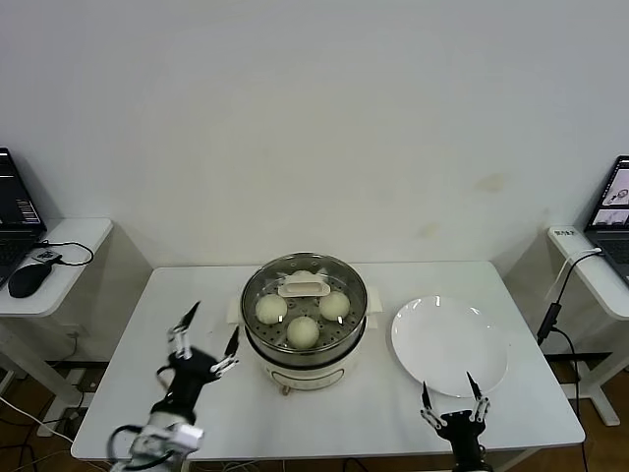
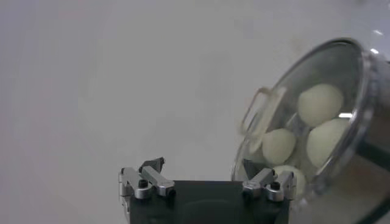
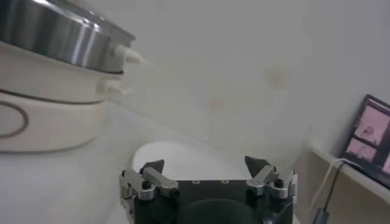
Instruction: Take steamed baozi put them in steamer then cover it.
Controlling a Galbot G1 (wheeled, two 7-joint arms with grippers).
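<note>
Left gripper [image 1: 204, 337] and right gripper [image 1: 451, 398] spread empty, cream-white baozi [image 1: 303, 331] in shiny steamer [image 1: 304, 349] under glass cover [image 1: 304, 289]

— What sort of place was it?
— A lab or test room: bare white wall [image 1: 314, 118], plain white table [image 1: 197, 295], laptops [image 1: 15, 211] on side desks [image 1: 69, 241] (cables trailing too).

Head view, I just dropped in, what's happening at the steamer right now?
The baozi sit inside the steamer at the table's centre, and the glass cover is on top. Three buns show clearly through the glass; a fourth is hard to make out. The left tool hovers open beside the steamer, holding nothing. The right tool is open near the bare white plate.
</note>
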